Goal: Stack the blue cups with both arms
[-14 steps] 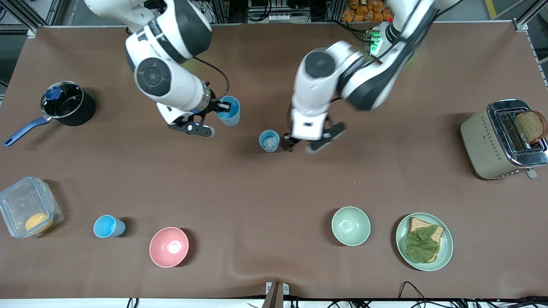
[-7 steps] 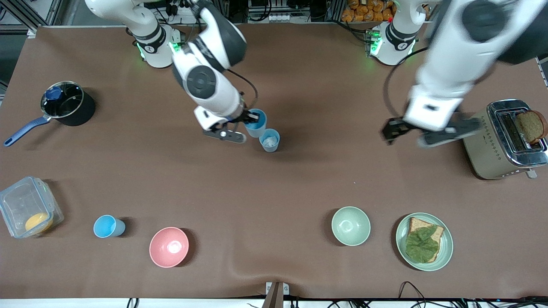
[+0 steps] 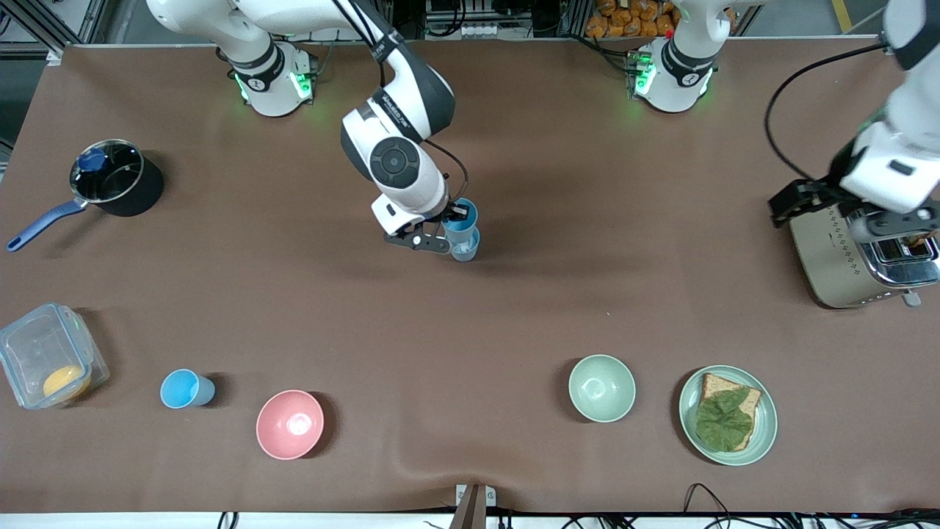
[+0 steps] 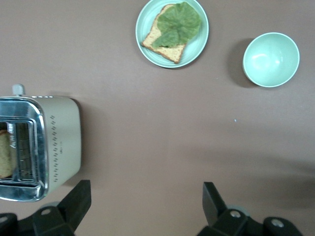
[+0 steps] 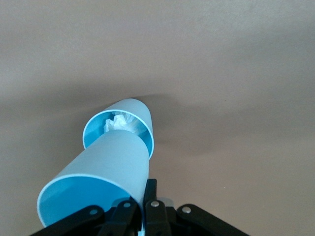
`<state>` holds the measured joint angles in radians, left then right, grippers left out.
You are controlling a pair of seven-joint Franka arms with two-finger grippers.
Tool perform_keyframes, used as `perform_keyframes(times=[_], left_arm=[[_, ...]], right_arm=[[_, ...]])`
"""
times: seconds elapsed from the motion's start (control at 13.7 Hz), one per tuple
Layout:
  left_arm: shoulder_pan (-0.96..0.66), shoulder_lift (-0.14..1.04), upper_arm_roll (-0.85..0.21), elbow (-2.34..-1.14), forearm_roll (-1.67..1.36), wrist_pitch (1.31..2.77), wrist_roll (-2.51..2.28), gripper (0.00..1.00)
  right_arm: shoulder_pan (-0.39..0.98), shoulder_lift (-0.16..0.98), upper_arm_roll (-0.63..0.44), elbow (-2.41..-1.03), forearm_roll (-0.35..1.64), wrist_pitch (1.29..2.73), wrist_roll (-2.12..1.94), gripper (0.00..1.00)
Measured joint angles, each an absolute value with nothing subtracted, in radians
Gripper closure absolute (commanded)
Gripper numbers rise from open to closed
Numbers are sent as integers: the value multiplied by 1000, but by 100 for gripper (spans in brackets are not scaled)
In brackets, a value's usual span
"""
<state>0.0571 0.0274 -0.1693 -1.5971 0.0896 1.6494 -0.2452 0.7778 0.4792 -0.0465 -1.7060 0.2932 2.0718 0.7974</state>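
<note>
— So where is the right end effector (image 3: 449,220)?
— Mid-surface, clenched on the rim of a blue cup (image 5: 98,184), whose base sits at the mouth of a second blue cup (image 5: 133,118) standing on the surface (image 3: 514,308) with something white inside.
— And the left end effector (image 4: 142,206)?
— Up over the toaster (image 4: 37,147), fingers spread, grasping nothing.
— Any other cups?
— A third blue cup (image 3: 185,389) stands beside the pink bowl (image 3: 289,424), toward the right arm's end.

Held cup (image 3: 461,217): blue, upright, base entering paler cup (image 3: 465,250) mid-counter. Third cup (image 3: 181,389): sky-blue, stood beside pink bowl (image 3: 289,424).
</note>
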Motion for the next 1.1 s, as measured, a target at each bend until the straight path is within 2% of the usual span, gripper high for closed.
perform_keyframes(times=[0.15,0.22,0.29,0.37,0.59,0.73,0.88,1.1], left_arm=[[57,26,-159,-1586,77,1639,-239,0],[57,26,-159,-1581,69,1636,-239,0],[56,26,-159,-1578,64,1629,-239,0],[56,26,-158,-1577,62,1618,-239,0],[58,26,-153,-1577,62,1578,-239,0],[64,26,-150,-1577,61,1573,-239,0],[66,26,-149,-1576,61,1572,-239,0],[66,26,-149,-1575,61,1572,-239,0]], right_arm=[[781,495,-47,-1693,293,2077,800,100],[781,502,-47,-1687,293,2079,800,86],[781,506,-47,-1684,293,2080,801,39],[781,507,-47,-1683,293,2080,801,0],[779,505,-59,-1667,292,2078,797,0],[736,482,-81,-1647,291,2021,726,0],[634,424,-109,-1632,286,1910,574,0],[411,294,-137,-1624,268,1709,286,0]])
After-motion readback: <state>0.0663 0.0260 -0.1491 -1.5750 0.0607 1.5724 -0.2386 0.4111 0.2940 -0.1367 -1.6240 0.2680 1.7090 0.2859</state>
